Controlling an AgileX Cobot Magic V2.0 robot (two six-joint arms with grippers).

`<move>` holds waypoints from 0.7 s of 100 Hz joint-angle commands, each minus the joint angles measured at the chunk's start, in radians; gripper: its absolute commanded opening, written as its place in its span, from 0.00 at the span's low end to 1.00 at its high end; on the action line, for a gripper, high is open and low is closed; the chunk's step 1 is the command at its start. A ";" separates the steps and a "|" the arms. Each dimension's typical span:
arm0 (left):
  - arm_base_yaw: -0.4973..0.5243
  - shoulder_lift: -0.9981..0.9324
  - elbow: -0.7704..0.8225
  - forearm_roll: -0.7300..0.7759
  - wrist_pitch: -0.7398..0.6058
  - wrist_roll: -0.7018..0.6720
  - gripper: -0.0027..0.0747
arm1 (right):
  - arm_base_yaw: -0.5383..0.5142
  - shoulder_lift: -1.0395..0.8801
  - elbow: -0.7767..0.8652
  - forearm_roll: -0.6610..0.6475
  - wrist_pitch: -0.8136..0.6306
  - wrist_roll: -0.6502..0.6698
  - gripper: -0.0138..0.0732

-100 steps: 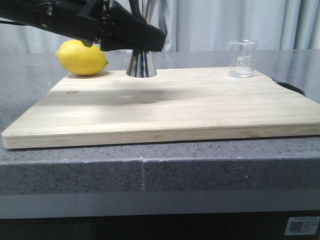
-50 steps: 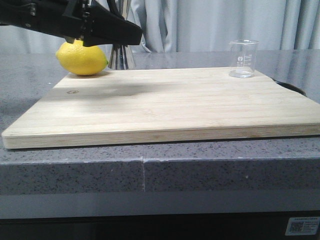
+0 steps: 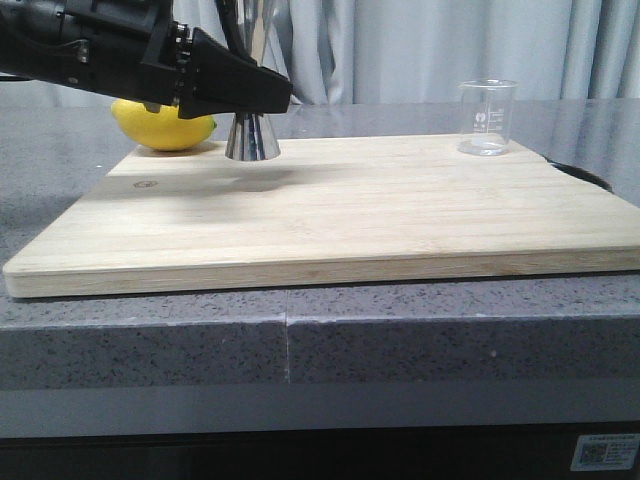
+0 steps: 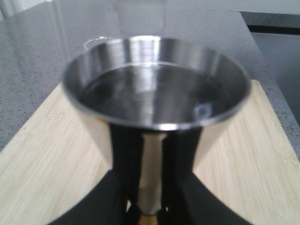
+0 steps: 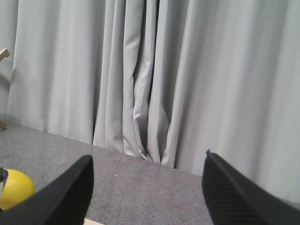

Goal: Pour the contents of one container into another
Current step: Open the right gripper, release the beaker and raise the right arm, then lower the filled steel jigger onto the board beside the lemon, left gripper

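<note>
The steel jigger (image 3: 252, 140) is upright at the back left of the wooden board (image 3: 330, 220), close beside the lemon (image 3: 160, 130); its foot seems to rest on the board. My left gripper (image 3: 262, 95) is shut on its waist. In the left wrist view the jigger (image 4: 154, 93) fills the frame, with dark fingers (image 4: 122, 187) on both sides of its stem above the gold band. The clear glass beaker (image 3: 487, 117) stands alone at the back right of the board. My right gripper (image 5: 147, 187) is open and holds nothing; it faces the curtain.
The board lies on a grey stone counter (image 3: 300, 340) with a grey curtain (image 5: 164, 70) behind. The lemon (image 5: 16, 194) shows at the edge of the right wrist view. A dark object (image 3: 585, 175) lies at the board's far right corner.
My left gripper carried the jigger left along the back of the board, toward the lemon, then down and slightly right. The beaker has not moved.
</note>
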 commanded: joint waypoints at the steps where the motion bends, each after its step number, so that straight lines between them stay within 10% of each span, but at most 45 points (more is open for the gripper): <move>1: 0.005 -0.036 -0.028 -0.083 0.053 0.005 0.03 | 0.001 -0.019 -0.024 -0.009 -0.070 -0.006 0.68; 70: 0.005 -0.014 -0.028 -0.081 0.019 0.028 0.03 | 0.001 -0.019 -0.024 -0.009 -0.070 -0.006 0.68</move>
